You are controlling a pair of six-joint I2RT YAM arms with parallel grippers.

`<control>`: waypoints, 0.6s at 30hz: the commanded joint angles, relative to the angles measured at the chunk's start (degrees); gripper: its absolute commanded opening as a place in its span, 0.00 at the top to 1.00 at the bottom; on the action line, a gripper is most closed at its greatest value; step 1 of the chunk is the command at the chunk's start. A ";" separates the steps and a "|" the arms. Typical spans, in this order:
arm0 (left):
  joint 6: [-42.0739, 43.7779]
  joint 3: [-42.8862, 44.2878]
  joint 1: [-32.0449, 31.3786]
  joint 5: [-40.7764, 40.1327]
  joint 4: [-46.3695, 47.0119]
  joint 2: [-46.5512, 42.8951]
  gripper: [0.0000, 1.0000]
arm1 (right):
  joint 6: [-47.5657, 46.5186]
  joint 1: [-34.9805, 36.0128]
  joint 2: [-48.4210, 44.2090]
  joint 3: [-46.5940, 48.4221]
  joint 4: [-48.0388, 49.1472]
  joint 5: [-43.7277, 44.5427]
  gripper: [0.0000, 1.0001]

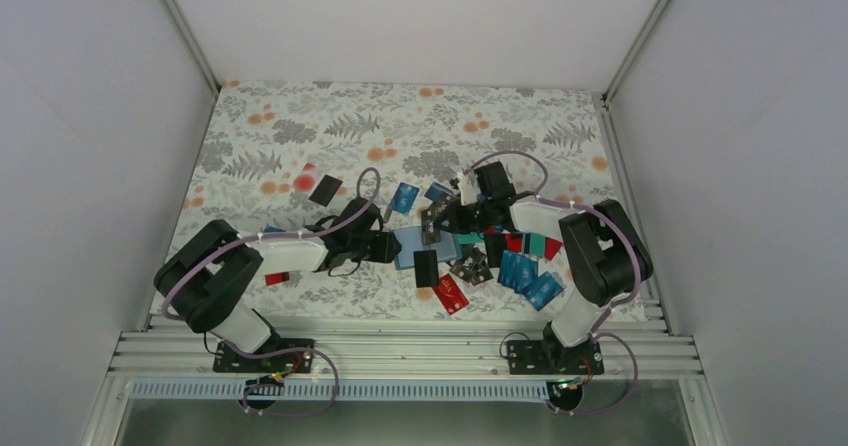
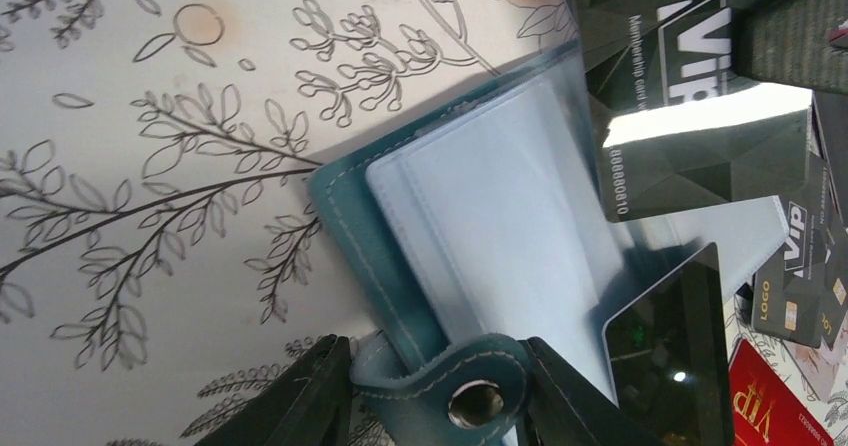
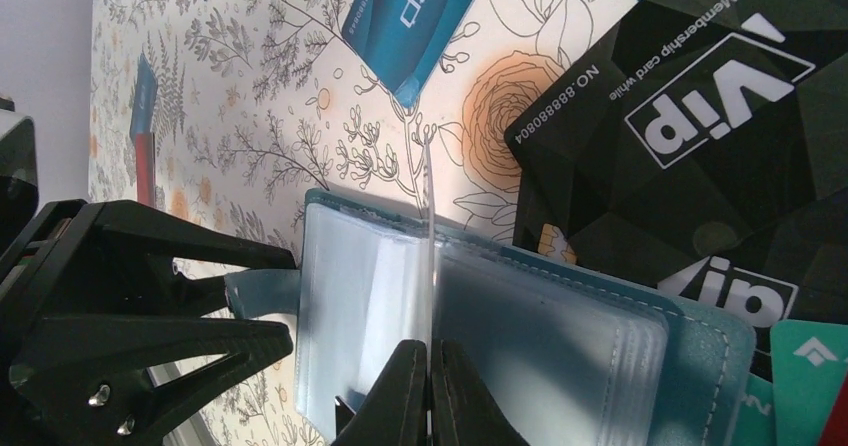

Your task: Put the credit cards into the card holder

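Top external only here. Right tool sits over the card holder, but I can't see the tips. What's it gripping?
Observer: In the right wrist view, the right tool is shut on a card over the card holder. The card is seen edge-on between the fingers.
Operator: And the left?
Observer: In the left wrist view, the left tool has its jaws apart on either side of the holder's snap tab. I can't tell whether they touch it.
Operator: Any cards loaded?
Observer: The sleeves that show look empty. A black card lies over the holder's corner and seems loose on top.
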 commanded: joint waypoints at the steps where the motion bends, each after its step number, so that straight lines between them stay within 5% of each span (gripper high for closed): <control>1: -0.98 0.87 -1.31 -0.91 0.97 2.32 0.60 | -0.36 -0.07 1.40 -1.50 3.27 -1.02 0.96; 8: -3.61 1.54 -3.56 -2.86 1.29 5.39 0.81 | 1.68 -0.09 2.44 -2.90 3.93 -2.03 0.96; 18: -8.56 1.95 -4.43 -7.34 -2.58 6.95 0.95 | 3.88 -0.32 -0.63 -2.42 0.91 -1.37 0.96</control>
